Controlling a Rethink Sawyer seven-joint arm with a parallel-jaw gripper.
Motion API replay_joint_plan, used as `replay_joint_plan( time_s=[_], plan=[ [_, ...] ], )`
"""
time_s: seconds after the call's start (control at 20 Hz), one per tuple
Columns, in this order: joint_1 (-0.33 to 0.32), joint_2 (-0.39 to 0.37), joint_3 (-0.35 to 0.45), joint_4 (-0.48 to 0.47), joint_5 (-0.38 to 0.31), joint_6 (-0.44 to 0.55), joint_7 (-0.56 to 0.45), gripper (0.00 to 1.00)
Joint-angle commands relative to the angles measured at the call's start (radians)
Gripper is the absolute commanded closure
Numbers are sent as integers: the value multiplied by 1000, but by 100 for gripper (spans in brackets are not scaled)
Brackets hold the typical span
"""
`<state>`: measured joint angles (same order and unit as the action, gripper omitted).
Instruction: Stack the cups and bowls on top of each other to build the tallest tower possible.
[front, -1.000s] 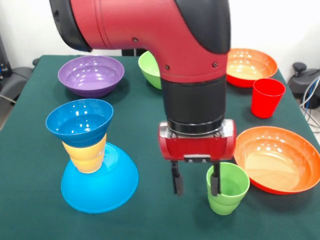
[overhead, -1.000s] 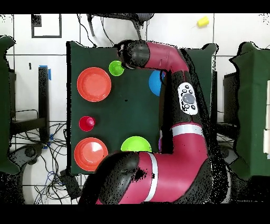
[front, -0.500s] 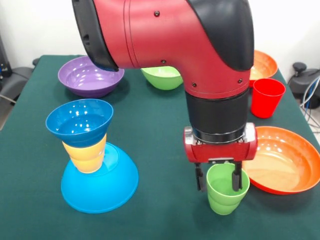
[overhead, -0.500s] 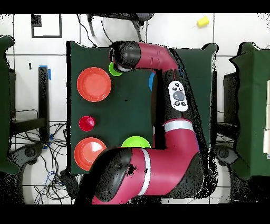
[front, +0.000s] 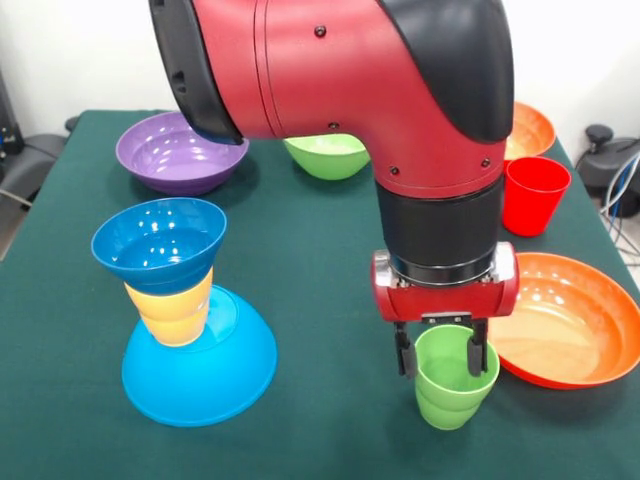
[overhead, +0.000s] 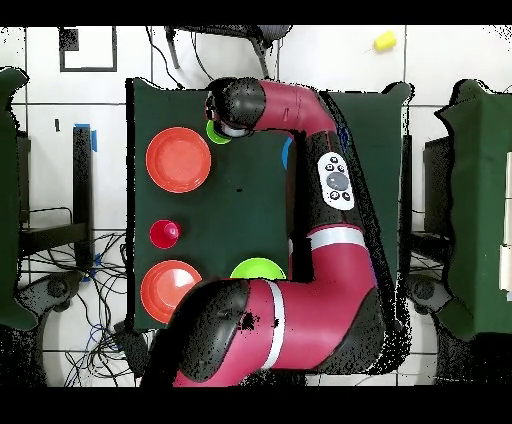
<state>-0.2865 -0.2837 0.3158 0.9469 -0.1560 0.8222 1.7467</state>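
My gripper (front: 440, 358) is open and down at the green cup (front: 455, 378), near the front right of the table. One finger (front: 403, 355) is outside the cup's left rim; the other finger (front: 477, 355) is over its mouth. The tower stands at the left: an upturned light-blue bowl (front: 200, 372), a yellow cup (front: 170, 305) on it, and the small dark blue bowl (front: 160, 245) on top. In the overhead view the wrist (overhead: 232, 105) covers most of the green cup (overhead: 213, 133).
A wide orange bowl (front: 560, 320) lies just right of the green cup. The red cup (front: 535, 195) and a second orange bowl (front: 525, 125) are behind it. The purple bowl (front: 180, 150) and the green bowl (front: 325, 155) sit at the far side.
The gripper moved right from beside the green cup to over it, then sank a little around its rim. The cup and the tower have not moved.
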Motion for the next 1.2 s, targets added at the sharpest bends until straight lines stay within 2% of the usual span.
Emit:
replay_joint_plan(
  time_s=[0.05,0.35,0.5,0.75,0.95,1.2],
  plan=[
    [46,37,-21,-50,-79,143,-72,0],
    [71,110,-57,-166,-100,179,-44,0],
    [70,128,-52,-162,-87,159,-42,0],
    [84,142,-82,-182,-88,183,-34,0],
    [92,176,-95,-233,-87,248,-37,0],
    [98,186,-106,-233,-83,260,-35,0]
  ],
)
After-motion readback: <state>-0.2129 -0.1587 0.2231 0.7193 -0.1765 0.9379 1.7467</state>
